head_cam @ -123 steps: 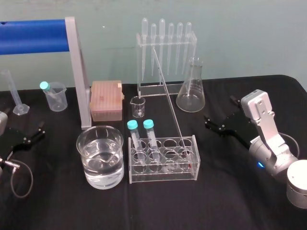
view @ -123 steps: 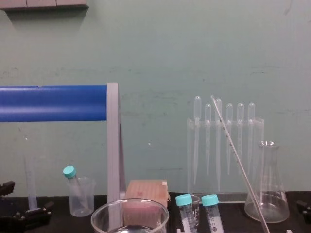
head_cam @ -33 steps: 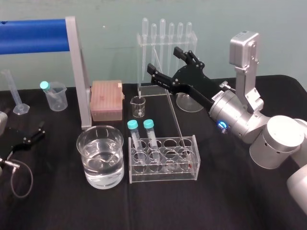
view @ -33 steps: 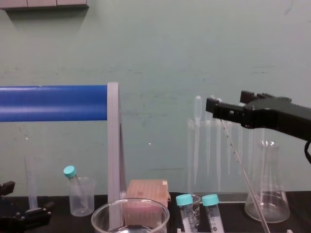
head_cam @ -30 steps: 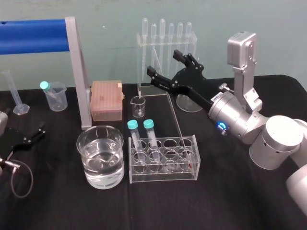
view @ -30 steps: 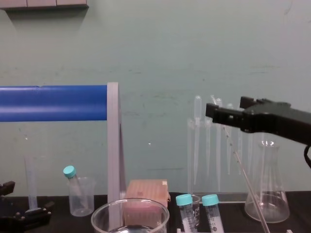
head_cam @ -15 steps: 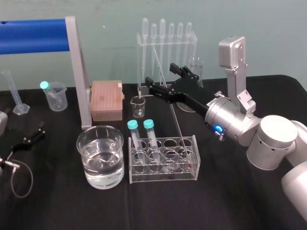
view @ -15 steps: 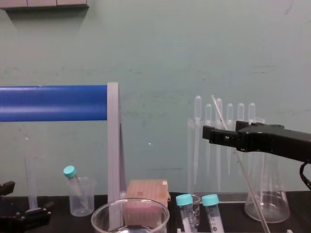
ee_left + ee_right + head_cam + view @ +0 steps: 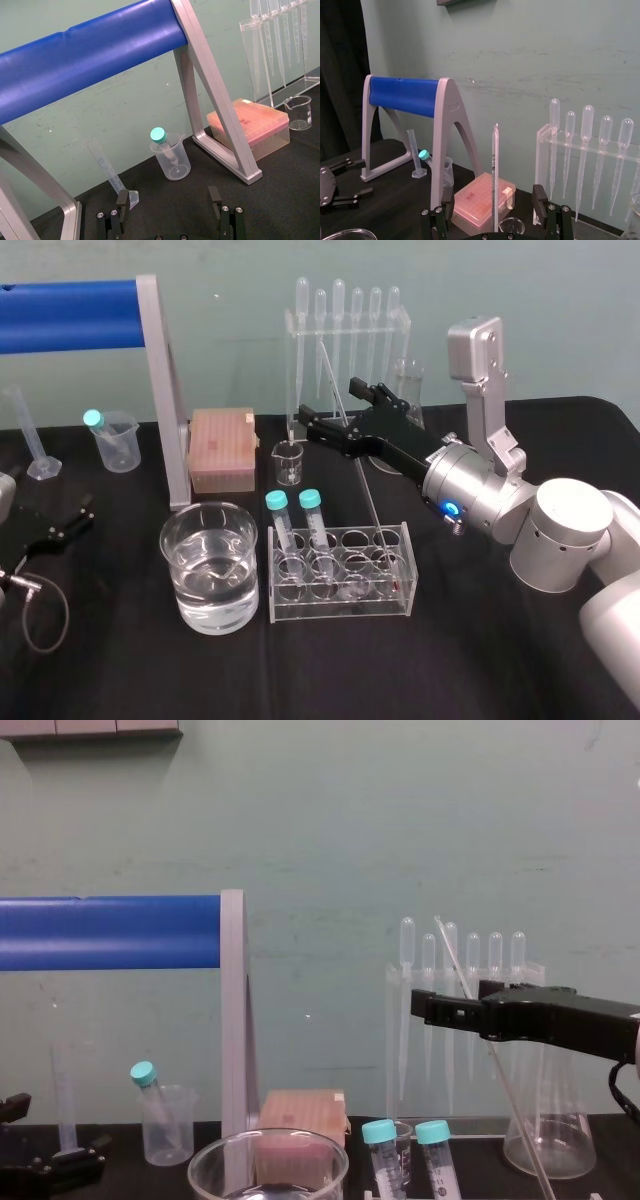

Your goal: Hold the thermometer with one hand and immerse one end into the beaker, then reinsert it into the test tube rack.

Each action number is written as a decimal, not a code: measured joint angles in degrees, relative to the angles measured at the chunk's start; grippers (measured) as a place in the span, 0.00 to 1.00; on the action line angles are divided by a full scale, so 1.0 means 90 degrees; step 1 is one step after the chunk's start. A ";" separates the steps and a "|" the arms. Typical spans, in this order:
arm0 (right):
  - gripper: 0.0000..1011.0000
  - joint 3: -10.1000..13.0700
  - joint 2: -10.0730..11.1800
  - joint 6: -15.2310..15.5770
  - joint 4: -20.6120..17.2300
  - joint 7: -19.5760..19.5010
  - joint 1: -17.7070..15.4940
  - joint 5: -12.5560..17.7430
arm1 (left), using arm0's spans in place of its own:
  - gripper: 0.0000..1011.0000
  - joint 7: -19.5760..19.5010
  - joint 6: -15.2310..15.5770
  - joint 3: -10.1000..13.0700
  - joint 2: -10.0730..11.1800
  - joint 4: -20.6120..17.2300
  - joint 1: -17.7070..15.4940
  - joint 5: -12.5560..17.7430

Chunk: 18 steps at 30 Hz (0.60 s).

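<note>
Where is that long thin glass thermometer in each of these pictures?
Head view: the thermometer leans from the test tube rack up between the open right gripper's fingers.
Chest view: the thermometer is a slanting line right of centre, crossing the pipettes.
Right wrist view: the thermometer stands upright between that gripper's fingers.
Left wrist view: cannot tell it from the pipettes.
Shared landmark: the pipette stand behind it.

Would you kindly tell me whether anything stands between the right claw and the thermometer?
Nothing visible does. The right claw is open, and the thermometer, leaning in the test tube rack, rises through the gap between its fingers. The left claw lies parked at the table's left edge.
</note>
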 joint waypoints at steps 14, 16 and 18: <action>0.99 0.0042 -0.0047 0.0163 0.0078 0.0070 0.0022 0.0005 | 1.00 0.0000 0.0000 0.0000 0.0000 0.0000 0.0000 0.0000; 0.99 0.0053 -0.0049 0.0173 0.0085 0.0078 0.0022 0.0026 | 1.00 0.0000 0.0000 0.0000 0.0000 0.0000 0.0000 0.0000; 0.99 0.0055 -0.0049 0.0175 0.0086 0.0080 0.0022 0.0027 | 1.00 0.0000 0.0000 0.0000 0.0000 0.0000 0.0000 0.0000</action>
